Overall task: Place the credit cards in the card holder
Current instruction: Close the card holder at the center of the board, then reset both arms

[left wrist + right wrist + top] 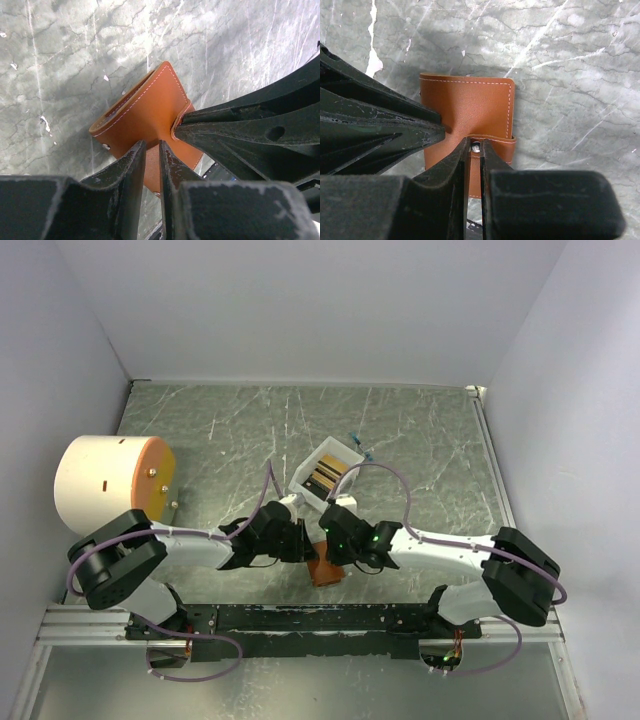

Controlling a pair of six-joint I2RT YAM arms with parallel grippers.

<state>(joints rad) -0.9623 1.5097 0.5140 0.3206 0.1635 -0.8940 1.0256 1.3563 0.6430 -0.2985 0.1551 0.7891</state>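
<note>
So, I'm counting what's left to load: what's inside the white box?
Dark and gold-tan cards lie in the white box. Their number cannot be told at this size, and anything beneath them is covered.

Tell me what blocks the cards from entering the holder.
The card holder is folded shut, snap tab wrapped over its edge, so no pocket shows. Left claw rests on it and right claw pinches its tab; the credit cards lie in the white box.

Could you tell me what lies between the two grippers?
The card holder; the left gripper rests on it and the right gripper pinches its tab, shown in both wrist views.
</note>
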